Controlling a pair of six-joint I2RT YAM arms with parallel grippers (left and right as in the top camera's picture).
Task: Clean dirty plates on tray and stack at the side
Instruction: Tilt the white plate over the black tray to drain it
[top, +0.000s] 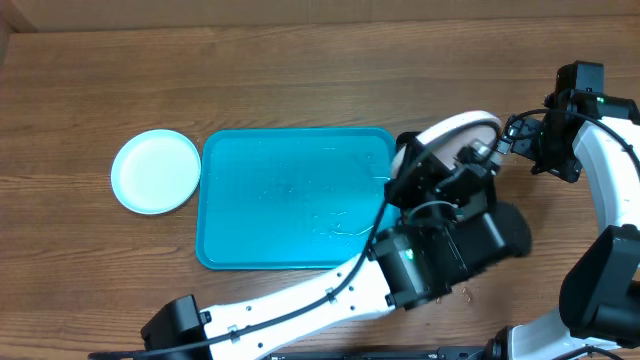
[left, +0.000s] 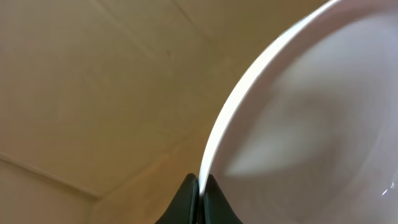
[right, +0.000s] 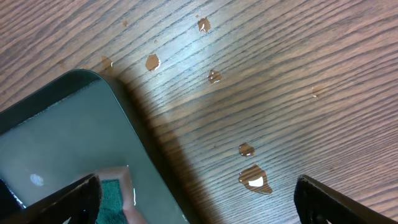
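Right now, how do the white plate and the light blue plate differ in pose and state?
The light blue plate lies flat on the table, left of the turquoise tray. The white plate is tilted up on edge, right of the tray.
The white plate's rim is pinched in the left gripper; nothing touches the light blue plate.
Both are round, shallow and off the tray.

The left arm (top: 440, 190) hides most of the white plate (top: 460, 125); its black part (right: 56, 137) runs off the picture's lower-left edge.
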